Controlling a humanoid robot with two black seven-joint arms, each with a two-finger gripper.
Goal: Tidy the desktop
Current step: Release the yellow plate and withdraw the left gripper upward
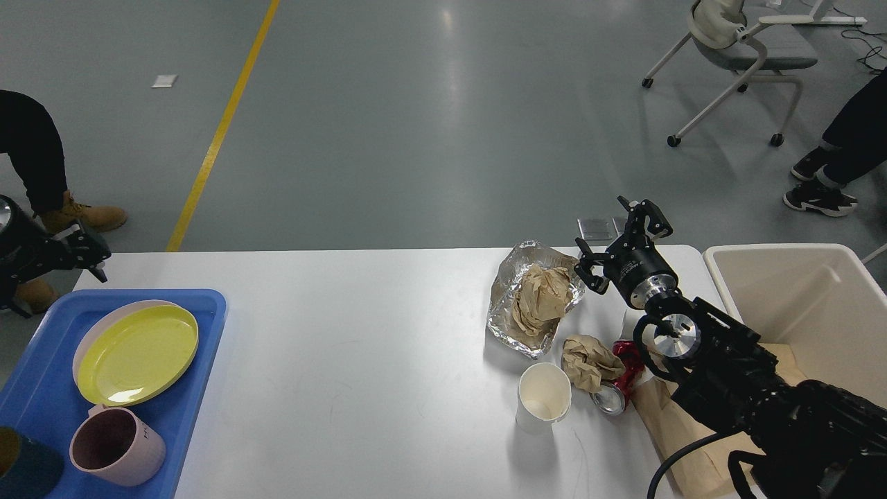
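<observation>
One crinkled foil sheet (530,305) (cradling crumpled brown paper (545,296)) lies on the smooth desktop (360,360); right gripper (619,239) spread wide, empty.

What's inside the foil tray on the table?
A crumpled wad of brown paper sits inside the foil tray, filling most of it. Whether anything lies beneath the paper cannot be seen, since the paper covers the tray's bottom.

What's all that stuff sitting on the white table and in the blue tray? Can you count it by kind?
Plates: 2, yellow on pink
Cups: 3, pink mug, white paper cup, dark cup
Crumpled paper: 2
Foil: 1
Crushed can: 1
Total: 9
</observation>
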